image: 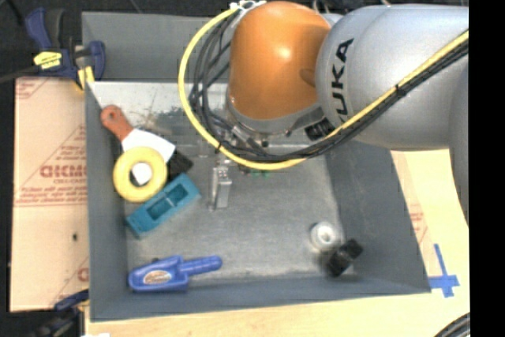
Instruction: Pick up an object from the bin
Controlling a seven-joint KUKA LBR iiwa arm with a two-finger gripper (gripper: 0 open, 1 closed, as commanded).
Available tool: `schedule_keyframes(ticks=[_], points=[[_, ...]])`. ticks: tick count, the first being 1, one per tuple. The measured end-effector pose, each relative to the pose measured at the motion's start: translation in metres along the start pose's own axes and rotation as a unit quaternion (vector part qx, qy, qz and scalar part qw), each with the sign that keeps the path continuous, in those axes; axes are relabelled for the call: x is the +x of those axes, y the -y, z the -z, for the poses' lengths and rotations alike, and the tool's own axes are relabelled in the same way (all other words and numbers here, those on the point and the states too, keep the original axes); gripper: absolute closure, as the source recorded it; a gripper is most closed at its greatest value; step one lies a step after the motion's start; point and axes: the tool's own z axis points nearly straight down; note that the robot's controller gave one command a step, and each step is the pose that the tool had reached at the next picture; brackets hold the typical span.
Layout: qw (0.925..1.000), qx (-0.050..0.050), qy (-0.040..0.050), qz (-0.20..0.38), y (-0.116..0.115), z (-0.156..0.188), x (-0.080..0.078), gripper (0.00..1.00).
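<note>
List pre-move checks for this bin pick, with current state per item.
1. Position: ok; gripper is within the grey metal bin.
2. Over a thing: not ok; it hangs over bare floor, teal plastic block just to the view's left.
3. Block free: not ok; yellow tape roll sits against it.
4. Alternative: ok; blue-handled tool by the near wall lies alone.
5. Height above floor: cannot tell.

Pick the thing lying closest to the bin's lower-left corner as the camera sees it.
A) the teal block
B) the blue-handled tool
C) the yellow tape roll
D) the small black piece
B: the blue-handled tool lies along the lower wall by that corner, below the teal block and the yellow tape roll, while the small black piece sits at the lower right.
</note>
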Motion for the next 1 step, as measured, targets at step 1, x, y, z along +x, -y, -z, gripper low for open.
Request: schedule_keyframes(ticks=[1], points=[[1.0, -0.001, 0.0042, -0.002, 0.0009, 0.0051, -0.0013, 0.0]])
